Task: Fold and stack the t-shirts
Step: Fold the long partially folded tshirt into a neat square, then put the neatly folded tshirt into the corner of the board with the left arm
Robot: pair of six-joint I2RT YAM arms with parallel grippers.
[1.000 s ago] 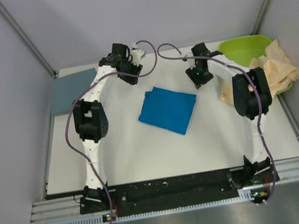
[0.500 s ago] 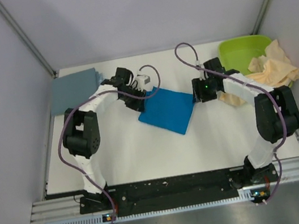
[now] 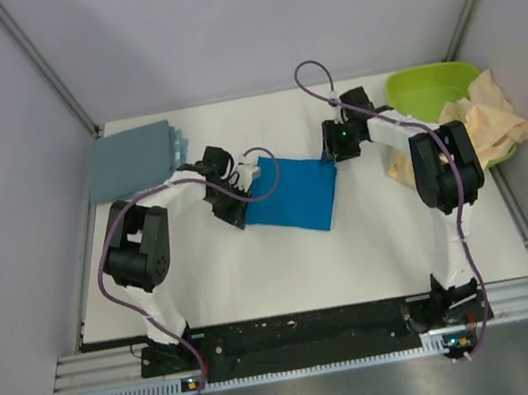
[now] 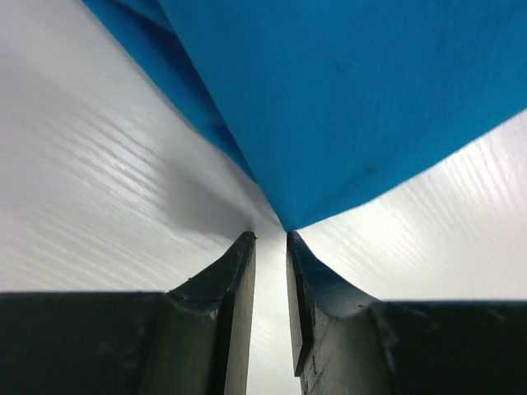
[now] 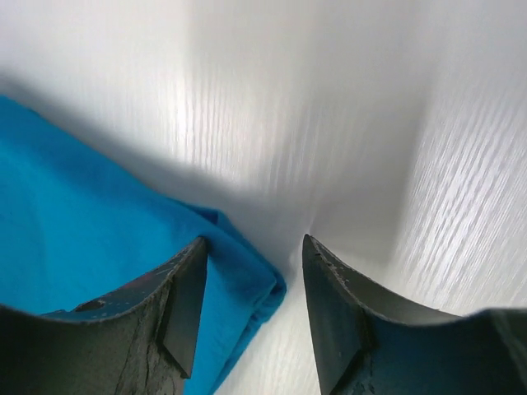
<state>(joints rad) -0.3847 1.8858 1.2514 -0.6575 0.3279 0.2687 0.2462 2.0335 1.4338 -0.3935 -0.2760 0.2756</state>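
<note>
– Two arms reach the blue t-shirt (image 3: 294,195) in the view from above; it lies folded in the middle of the table (image 3: 256,270), with the left gripper (image 3: 243,193) at its left corner and the right gripper (image 3: 333,150) at its far right corner; the grey-blue t-shirts (image 3: 131,161) sit flat at the far left.
– What does the left wrist show?
– The fingers (image 4: 235,280) are almost closed, with only a thin slit; the blue corner sits right at their tips; I cannot tell if they nip it; if they catch only the tip, it may slip out on the lift.
– And the right wrist?
– Those fingers (image 5: 185,304) stand half open and hold nothing; the thick blue corner lies between them, close to one finger; a bite on just the top layer could pull the fold apart.
</note>
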